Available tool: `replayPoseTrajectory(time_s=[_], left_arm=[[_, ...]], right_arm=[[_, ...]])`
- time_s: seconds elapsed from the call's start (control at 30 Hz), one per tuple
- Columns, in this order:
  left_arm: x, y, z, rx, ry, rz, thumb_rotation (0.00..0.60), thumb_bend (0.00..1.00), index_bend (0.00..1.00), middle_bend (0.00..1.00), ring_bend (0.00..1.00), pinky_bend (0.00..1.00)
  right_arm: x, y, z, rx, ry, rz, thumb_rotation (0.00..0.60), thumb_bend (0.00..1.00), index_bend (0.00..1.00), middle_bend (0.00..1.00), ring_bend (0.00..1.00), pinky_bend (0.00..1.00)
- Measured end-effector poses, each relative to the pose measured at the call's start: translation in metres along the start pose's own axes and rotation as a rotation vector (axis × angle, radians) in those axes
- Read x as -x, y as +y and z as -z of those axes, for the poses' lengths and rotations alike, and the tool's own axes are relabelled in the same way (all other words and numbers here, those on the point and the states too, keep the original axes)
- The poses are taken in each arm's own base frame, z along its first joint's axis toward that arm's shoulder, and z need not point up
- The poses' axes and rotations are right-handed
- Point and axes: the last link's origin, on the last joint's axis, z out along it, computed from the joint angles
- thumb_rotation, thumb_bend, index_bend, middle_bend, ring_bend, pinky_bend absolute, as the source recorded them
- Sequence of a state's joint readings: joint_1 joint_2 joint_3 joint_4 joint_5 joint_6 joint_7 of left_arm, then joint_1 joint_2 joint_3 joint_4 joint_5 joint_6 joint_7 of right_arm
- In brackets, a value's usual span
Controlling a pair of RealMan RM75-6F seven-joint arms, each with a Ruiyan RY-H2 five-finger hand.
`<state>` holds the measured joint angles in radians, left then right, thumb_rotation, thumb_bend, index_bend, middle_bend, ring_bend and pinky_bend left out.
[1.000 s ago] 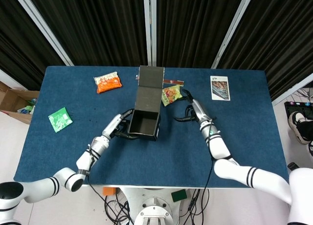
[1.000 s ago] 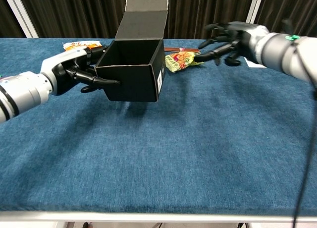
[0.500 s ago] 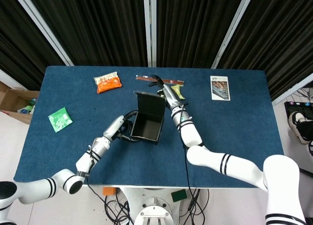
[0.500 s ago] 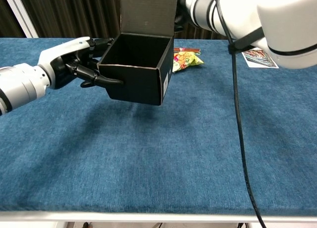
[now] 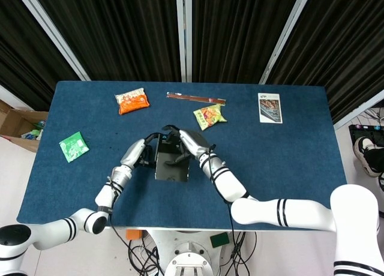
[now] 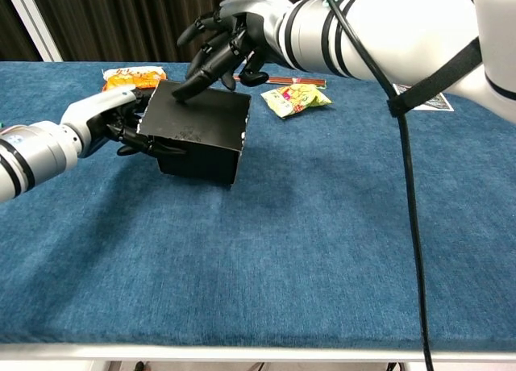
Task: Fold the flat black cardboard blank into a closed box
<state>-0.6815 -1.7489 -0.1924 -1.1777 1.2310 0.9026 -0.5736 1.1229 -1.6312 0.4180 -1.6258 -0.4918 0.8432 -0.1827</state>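
- Black cardboard box, formed from the flat blank, stands near the middle of the blue cloth-covered table; its top lid panel lies folded down over the opening, tilted slightly in the chest view.
- Left hand grips the box's left side wall, fingers curled against the cardboard, steadying it.
- Right hand hovers over the lid with fingers spread; one extended fingertip presses on the lid's rear left part. It holds nothing.
- Step in hand, as judged: closing the lid. Walls and base appear already formed, so the task looks close to its end.
- Whether the lid's front tuck flap sits inside the front wall cannot be told from either view.
- Next move, as judged: press along the lid's front edge to seat the flap while the left hand braces the wall against sliding.
- Risk: pressure on one corner only may spring the lid open or tip the box.
- Orange snack packet, yellow snack packet, green sachet and printed card lie well apart from the box.
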Motion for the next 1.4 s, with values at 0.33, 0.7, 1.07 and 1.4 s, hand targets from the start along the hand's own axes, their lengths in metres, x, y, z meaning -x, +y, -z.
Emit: replayPoseTrajectory(time_s=[0.33,0.7,1.07,1.4], left_arm=[[0.003,-0.011,0.01,-0.032,-0.008,-0.058,0.6,0.0,0.07,0.11,0.68,0.91],[-0.007,-0.011,0.032,-0.023,-0.001,-0.119,0.555,0.0,0.07,0.07,0.67,0.91],[-0.04,-0.014,0.067,-0.043,0.059,-0.201,0.527,0.0,0.07,0.07,0.67,0.91],[-0.051,-0.006,0.069,-0.007,0.106,-0.168,0.529,0.0,0.07,0.07,0.67,0.91]], right_arm=[[0.002,0.004,-0.01,0.071,0.042,0.046,0.6,0.0,0.23,0.35,0.71,1.0],[0.005,0.0,-0.007,0.052,0.042,0.061,0.6,0.0,0.23,0.35,0.71,1.0],[0.019,0.009,-0.01,0.018,0.08,0.256,0.6,0.0,0.26,0.37,0.72,1.0],[0.04,0.029,-0.021,-0.033,0.128,0.479,0.6,0.04,0.39,0.47,0.72,1.0]])
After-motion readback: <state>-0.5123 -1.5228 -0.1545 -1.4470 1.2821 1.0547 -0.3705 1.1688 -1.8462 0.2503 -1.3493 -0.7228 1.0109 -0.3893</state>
